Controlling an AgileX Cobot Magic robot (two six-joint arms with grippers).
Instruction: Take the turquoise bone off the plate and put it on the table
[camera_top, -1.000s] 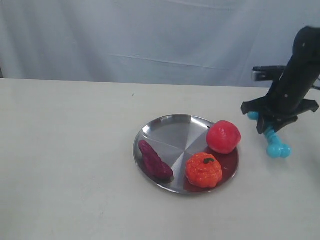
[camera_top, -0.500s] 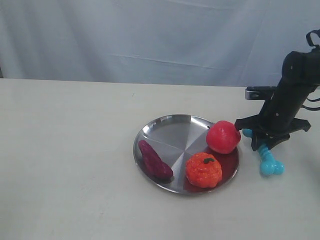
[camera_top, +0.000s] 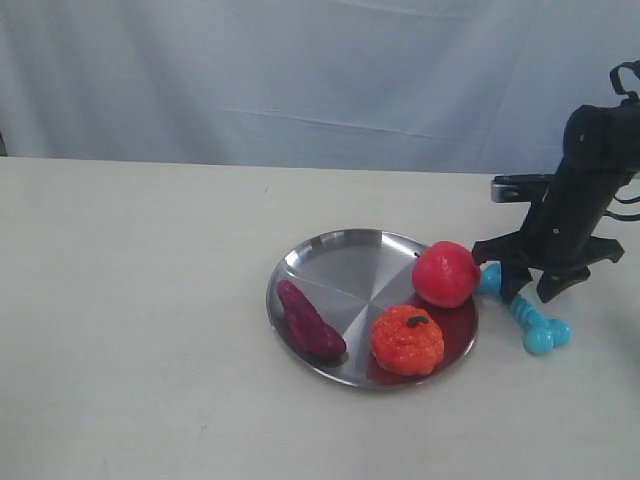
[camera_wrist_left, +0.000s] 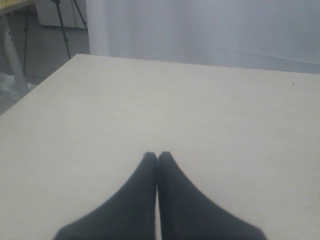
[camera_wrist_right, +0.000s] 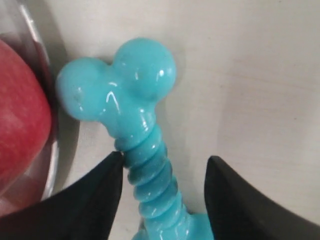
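Note:
The turquoise bone (camera_top: 524, 314) lies on the table (camera_top: 150, 300) just right of the plate (camera_top: 345, 265), one knobbed end close to the plate's rim. My right gripper (camera_top: 530, 292) stands over its ribbed shaft, open. In the right wrist view the bone (camera_wrist_right: 142, 100) runs between the spread fingers of the right gripper (camera_wrist_right: 165, 159); one fingertip (camera_wrist_right: 112, 172) touches the shaft and the other stands apart from it. My left gripper (camera_wrist_left: 157, 155) is shut and empty over bare table, and it does not show in the exterior view.
On the plate sit a red apple (camera_top: 446, 273) at the right rim, an orange pumpkin (camera_top: 407, 340) at the front and a purple sweet potato (camera_top: 310, 320) at the left. A grey curtain (camera_top: 300, 80) backs the table.
The right gripper came down and leftward with the bone hanging from it, then opened. The bone now lies flat on the table beside the plate.

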